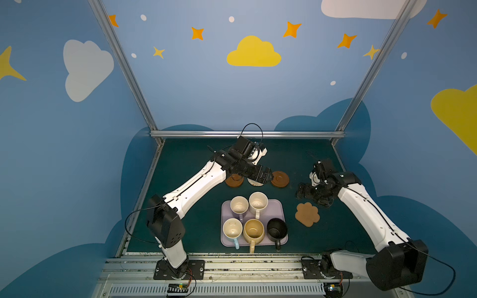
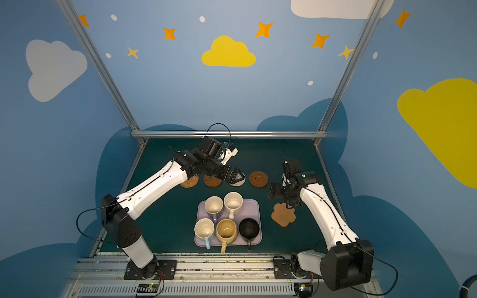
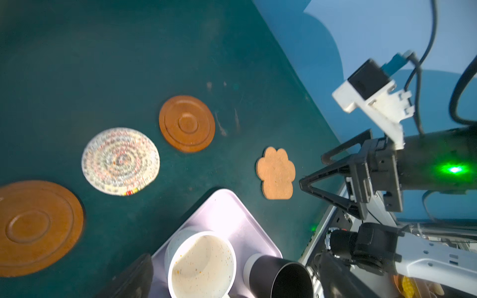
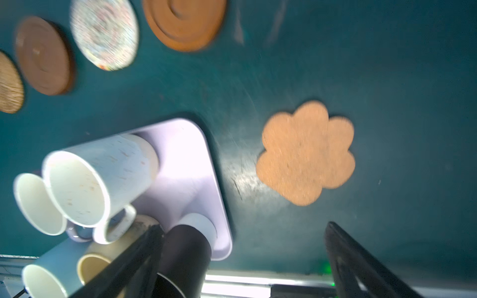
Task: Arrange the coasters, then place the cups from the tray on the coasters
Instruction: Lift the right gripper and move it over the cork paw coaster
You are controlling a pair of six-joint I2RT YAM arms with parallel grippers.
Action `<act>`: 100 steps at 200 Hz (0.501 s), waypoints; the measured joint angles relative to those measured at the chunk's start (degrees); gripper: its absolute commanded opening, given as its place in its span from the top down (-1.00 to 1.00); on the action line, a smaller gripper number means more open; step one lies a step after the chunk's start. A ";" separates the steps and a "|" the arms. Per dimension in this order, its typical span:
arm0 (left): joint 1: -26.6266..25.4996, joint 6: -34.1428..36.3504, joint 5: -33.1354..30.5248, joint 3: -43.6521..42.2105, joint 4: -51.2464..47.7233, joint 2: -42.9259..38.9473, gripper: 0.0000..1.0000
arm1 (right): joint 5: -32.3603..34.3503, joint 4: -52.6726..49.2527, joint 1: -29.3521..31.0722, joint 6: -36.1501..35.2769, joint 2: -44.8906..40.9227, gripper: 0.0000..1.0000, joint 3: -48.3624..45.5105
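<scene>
Paw-shaped coaster point(image 1: 307, 214) beside tray point(image 1: 276, 209), left pincer point(image 2: 238, 178) and right pincer point(image 3: 311, 170) agape, seemingly empty.

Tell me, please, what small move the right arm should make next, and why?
Probably lower the right gripper toward the paw coaster: it is open and empty, the paw coaster lies flat beside the tray, which holds every cup.

Lilac mug point(image 1: 239, 205), cream mug point(image 1: 258, 201), blue mug point(image 1: 232, 228), yellow mug point(image 1: 254, 229) and black mug point(image 1: 276, 229) are standing on the tray point(image 1: 278, 209). The left gripper point(image 1: 267, 175) is hovering over the whitish coaster point(image 1: 254, 183), between the left brown disc point(image 1: 234, 181) and the right brown disc point(image 1: 280, 179). The right gripper point(image 1: 303, 192) is hanging near the paw coaster point(image 1: 307, 214).
</scene>
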 measured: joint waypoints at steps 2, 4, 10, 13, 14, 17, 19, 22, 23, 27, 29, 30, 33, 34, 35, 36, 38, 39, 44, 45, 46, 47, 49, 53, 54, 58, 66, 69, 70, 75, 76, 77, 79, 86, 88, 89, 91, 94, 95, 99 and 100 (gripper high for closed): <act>-0.07 0.02 0.04 -0.04 -0.04 0.00 -0.99 | 0.04 -0.11 0.04 0.33 -0.17 -0.95 -0.44; -0.13 0.02 0.11 -0.09 -0.11 0.02 -0.99 | 0.07 -0.28 0.09 0.57 -0.33 -0.95 -0.85; -0.33 0.02 0.17 -0.09 -0.31 0.07 -0.99 | 0.11 -0.52 0.24 1.36 -0.61 -0.95 -1.84; -0.42 0.00 0.24 -0.09 -0.42 0.13 -0.99 | 0.13 -0.66 0.31 1.86 -0.66 -0.95 -2.34; -0.46 0.00 0.26 -0.09 -0.44 0.15 -0.99 | 0.13 -0.68 0.33 1.90 -0.66 -0.95 -2.45; -0.50 -0.02 0.33 -0.09 -0.52 0.17 -0.99 | 0.11 -0.76 0.35 2.38 -0.68 -0.95 -2.95; -0.55 -0.04 0.37 -0.09 -0.57 0.22 -0.99 | 0.11 -0.74 0.44 2.82 -0.68 -0.95 -3.28; -0.59 -0.09 0.42 -0.09 -0.66 0.26 -0.99 | 0.09 -0.68 0.57 3.15 -0.68 -0.95 -3.76; -0.63 -0.09 0.46 -0.09 -0.68 0.26 -0.99 | 0.09 -0.68 0.59 3.17 -0.68 -0.95 -3.87; -0.74 -0.13 0.52 -0.09 -0.76 0.37 -0.99 | 0.02 -0.55 0.76 3.85 -0.63 -0.95 -4.59; -0.81 -0.20 0.57 -0.09 -0.81 0.39 -0.99 | -0.02 -0.42 0.90 4.11 -0.63 -0.95 -4.98; -0.83 -0.22 0.57 -0.09 -0.87 0.42 -0.99 | -0.04 -0.39 0.92 4.31 -0.63 -0.95 -5.11; -0.90 -0.33 0.61 -0.09 -0.98 0.48 -0.99 | -0.11 -0.22 1.01 4.66 -0.63 -0.95 -5.73; -0.90 -0.37 0.61 -0.09 -1.01 0.48 -0.99 | -0.17 -0.13 1.07 4.76 -0.63 -0.95 -5.99; -0.92 -0.39 0.63 -0.09 -1.07 0.50 -0.99 | -0.17 -0.09 1.09 4.94 -0.61 -0.95 -6.12; -0.94 -0.39 0.66 -0.09 -1.11 0.50 -0.99 | -0.17 0.00 1.14 5.27 -0.63 -0.94 -6.43; -0.96 -0.46 0.70 -0.09 -1.25 0.61 -0.99 | -0.22 0.07 1.22 5.44 -0.61 -0.95 -6.75; -0.98 -0.57 0.72 -0.09 -1.33 0.66 -0.99 | -0.24 0.15 1.29 5.57 -0.61 -0.95 -7.06; -1.09 -0.79 0.81 -0.09 -1.62 0.76 -0.99 | -0.42 0.44 1.60 6.27 -0.55 -0.95 -8.09; -1.09 -0.76 0.81 -0.09 -1.66 0.79 -0.99 | -0.42 0.46 1.62 6.38 -0.52 -0.95 -8.24; -1.11 -0.81 0.83 -0.09 -1.77 0.85 -0.99 | -0.46 0.52 1.70 6.64 -0.48 -0.95 -8.55; -1.14 -0.83 0.85 -0.09 -1.84 0.90 -0.99 | -0.48 0.55 1.77 6.78 -0.46 -0.95 -8.68; -1.16 -0.90 0.92 -0.07 -1.90 0.98 -0.99 | -0.55 0.68 1.95 6.99 -0.42 -0.95 -9.07; -1.20 -1.03 1.03 -0.07 -2.10 1.16 -0.99 | -0.63 0.92 2.23 7.67 -0.26 -0.95 -9.90; -1.20 -1.03 1.05 -0.07 -2.14 1.18 -0.99 | -0.66 0.96 2.27 7.74 -0.24 -0.95 -10.01; -1.25 -1.11 1.18 -0.07 -2.27 1.42 -0.99 | -0.66 1.20 2.51 8.26 -0.11 -0.95 -10.75; -1.29 -1.18 1.42 -0.07 -2.47 1.92 -0.99 | -0.63 1.68 2.84 9.05 0.22 -0.95 -12.00; -1.29 -1.18 1.53 -0.07 -2.54 2.16 -0.99 | -0.63 1.86 3.02 9.40 0.31 -0.95 -12.44; -1.29 -1.18 1.55 -0.07 -2.56 2.21 -0.99 | -0.66 1.99 3.08 9.49 0.35 -0.95 -12.61; -1.31 -1.16 1.64 -0.07 -2.69 2.62 -0.99 | -0.57 2.25 3.15 9.79 0.50 -0.95 -13.25; -1.31 -1.16 1.66 -0.07 -2.69 2.67 -0.99 | -0.57 2.29 3.15 9.84 0.52 -0.95 -13.33; -1.31 -1.16 1.66 -0.07 -2.71 2.71 -0.99 | -0.55 2.36 3.17 9.90 0.55 -0.95 -13.42; -1.31 -1.14 1.64 -0.07 -2.78 2.91 -0.99 | -0.46 2.45 3.17 10.10 0.59 -0.95 -13.62; -1.31 -1.11 1.60 0.13 -3.13 3.48 -0.99 | -0.26 2.91 3.06 10.58 0.79 -0.95 -14.25; -1.31 -1.09 1.57 0.22 -3.26 3.69 -0.99 | -0.22 3.08 2.99 10.62 0.87 -0.95 -14.38; -1.31 -1.09 1.57 0.28 -3.32 3.82 -0.99 | -0.20 3.10 2.97 10.69 0.87 -0.95 -14.40; -1.31 -1.07 1.57 0.35 -3.39 3.93 -0.99 | -0.17 3.26 2.93 10.78 0.94 -0.95 -14.51; -1.31 -1.03 1.53 0.50 -3.52 4.20 -0.99 | -0.13 3.50 2.78 10.84 1.14 -0.95 -14.64; -1.31 -1.01 1.53 0.50 -3.54 4.24 -0.99 | -0.11 3.52 2.75 10.86 1.16 -0.95 -14.67; -1.31 -0.96 1.49 0.63 -3.63 4.52 -0.99 | -0.07 3.89 2.54 10.93 1.44 -0.95 -14.75; -1.31 -0.96 1.46 0.66 -3.63 4.55 -0.99 | -0.04 3.96 2.47 10.93 1.53 -0.95 -14.75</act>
